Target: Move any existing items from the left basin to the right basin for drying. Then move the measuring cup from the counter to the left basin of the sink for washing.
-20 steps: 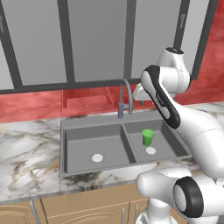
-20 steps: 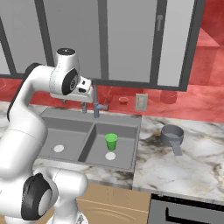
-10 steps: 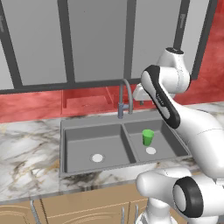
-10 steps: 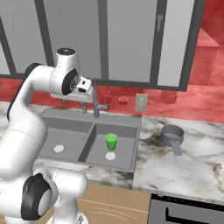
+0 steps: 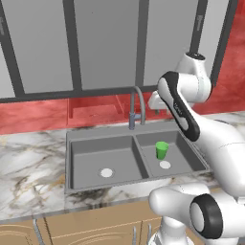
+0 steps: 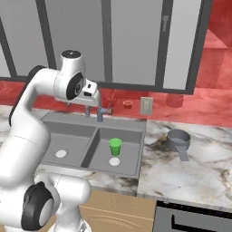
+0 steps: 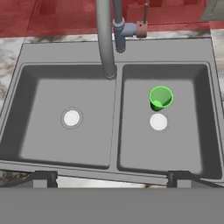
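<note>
Only my arm moved slightly; gripper open, fingertips barely visible above sink.

In front of me the sink sits in the marble tabletop. The green cup stands upright in the right basin, just behind that basin's white drain. The left basin holds nothing but its own drain. The measuring cup rests on the tabletop to the right of the sink, well apart from it, handle toward the front edge. My arm rises left of the sink, its hand up by the tap.
</note>
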